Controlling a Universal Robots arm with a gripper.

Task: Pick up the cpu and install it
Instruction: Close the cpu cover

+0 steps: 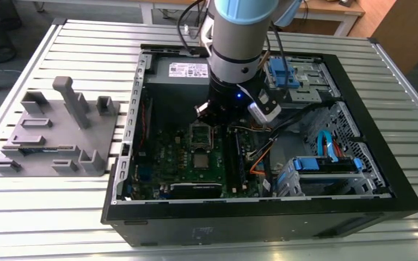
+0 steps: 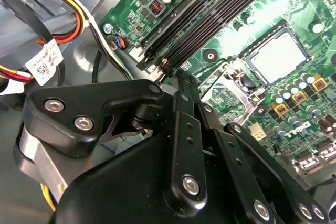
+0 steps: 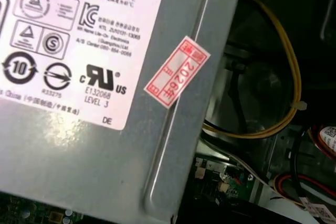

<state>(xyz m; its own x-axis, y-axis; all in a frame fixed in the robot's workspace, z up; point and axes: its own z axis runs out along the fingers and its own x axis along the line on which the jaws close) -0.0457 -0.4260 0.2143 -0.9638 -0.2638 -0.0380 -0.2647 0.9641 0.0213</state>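
Exterior view: slatted aluminium counter (image 1: 42,217) carries an open black desktop computer case (image 1: 267,223), lying on its side. Beside it, on the exterior view's left, sits a grey moulded parts fixture (image 1: 56,136) with upright posts.

The arm reaches down into the case. The black pincer (image 1: 213,116) hangs low over the green motherboard (image 1: 165,163), between the grey boxy power supply with a white label (image 1: 187,69) and the processor socket area. Pincer state: fully shut. In the second wrist view its black linkage arms (image 2: 184,145) show from behind. Nothing visible in its hold.

The cpu, a small flat square chip with a silvery-grey metal top (image 1: 202,160), lies flat on the motherboard, apart from the pincer, on the side away from the power supply. In the second wrist view the cpu (image 2: 275,56) sits level within a dark square surround, with a metal retention frame (image 2: 231,85) lying just beside it, toward the pincer. Long black memory slots (image 2: 210,19) run alongside.

First wrist view: power supply wall (image 3: 105,156) close up, with a red-and-white sticker (image 3: 177,72) and a yellow wire loop (image 3: 294,77) next to it.
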